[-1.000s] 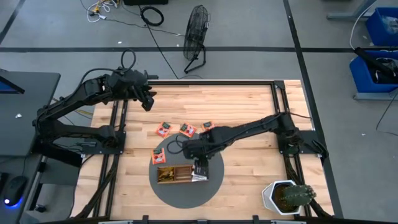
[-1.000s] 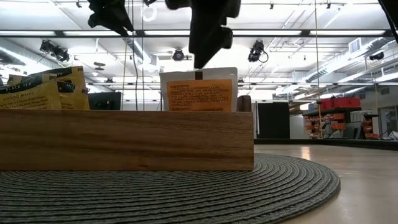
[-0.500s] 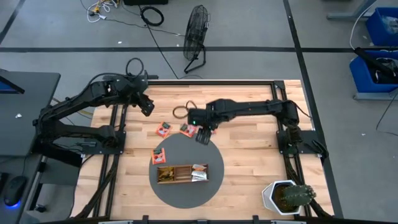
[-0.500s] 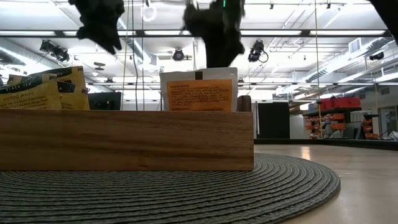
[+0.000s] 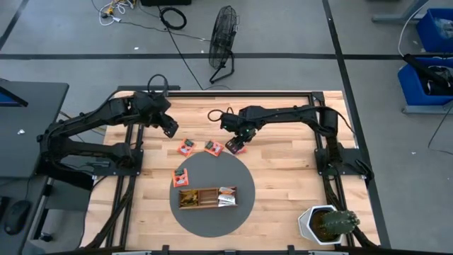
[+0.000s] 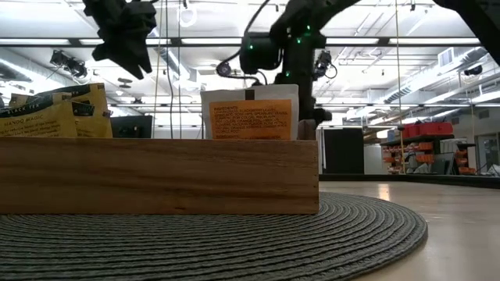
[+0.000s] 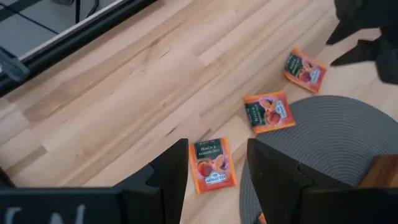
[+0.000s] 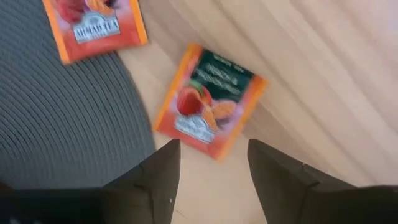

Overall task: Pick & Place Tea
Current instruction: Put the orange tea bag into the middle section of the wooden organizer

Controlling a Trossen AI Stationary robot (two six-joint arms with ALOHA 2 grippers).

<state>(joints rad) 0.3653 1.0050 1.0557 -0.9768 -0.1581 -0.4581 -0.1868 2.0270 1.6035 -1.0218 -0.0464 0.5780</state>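
- The left gripper point(image 5: 169, 126) hangs over the bare wood at the table's back-left. Its wrist view shows the fingers point(image 7: 168, 171) set apart with nothing between them, framing the leftmost sachet point(image 7: 212, 165) below. I judge this arm is lined up for that sachet, but it is well above it.
- Three orange sachets lie flat on the table just behind the round grey mat point(image 5: 237, 212): the leftmost sachet, a middle sachet point(image 5: 213, 147) whose corner laps the mat's edge, and the right sachet point(image 5: 234, 146) beside it. They lie loose and apart from one another, so each can be taken singly.
- The wooden tray point(image 5: 198, 198) sits on the mat toward the table's front. Yellow sachets point(image 6: 55, 113) stand on edge in its left part. An orange-and-white sachet point(image 6: 250, 113) stands at its right end. Standing them upright is probably how the tray takes many in little room.
- The right gripper point(image 5: 240, 136) is low over the right sachet. In its wrist view the fingers point(image 8: 152, 177) are about half open and empty, with the sachet point(image 8: 208, 102) showing between and beyond them. The half-open gap looks chosen to pinch the flat packet, so this seems the approach to a pick. The sachet is not yet touched.
- A potted cactus point(image 5: 327, 224) stands at the front-right corner, clear of the work.
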